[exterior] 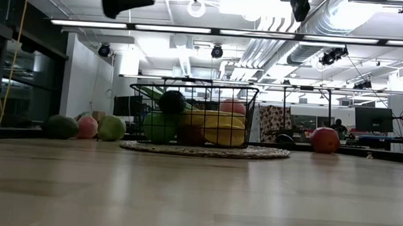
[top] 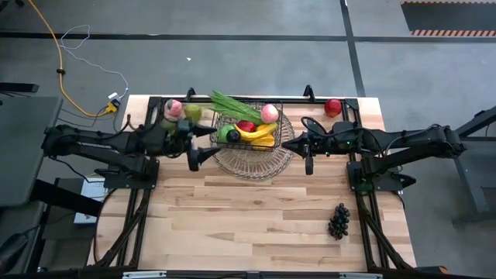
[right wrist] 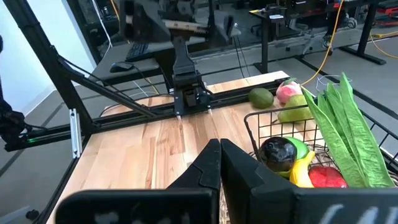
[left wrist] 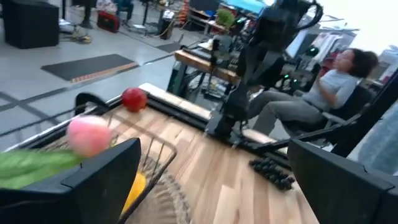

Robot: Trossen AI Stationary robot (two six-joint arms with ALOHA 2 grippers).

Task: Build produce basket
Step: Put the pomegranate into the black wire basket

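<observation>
Basket [top: 249,133] sits on a pale round woven mat [top: 256,161] at the far middle of the desk [top: 256,217]. Inside: banana [top: 260,133], pink peach [top: 269,113], red apple [top: 246,125], green apple [top: 225,132], dark plum [top: 233,136], w/ a leafy green bunch [top: 231,104] sticking out over the far rim.

L gripper [top: 194,157] hovers just left of the basket — jaws wide apart, nothing in them. R gripper [top: 304,147] hovers just right of it, jaws together, empty.

Outside the basket: peach [top: 173,107], pear [top: 192,113] and mango [top: 168,123] at far left, red apple [top: 332,107] at far right, dark grapes [top: 339,220] near the front right edge.

A person sits beyond the desk in the left wrist view.
</observation>
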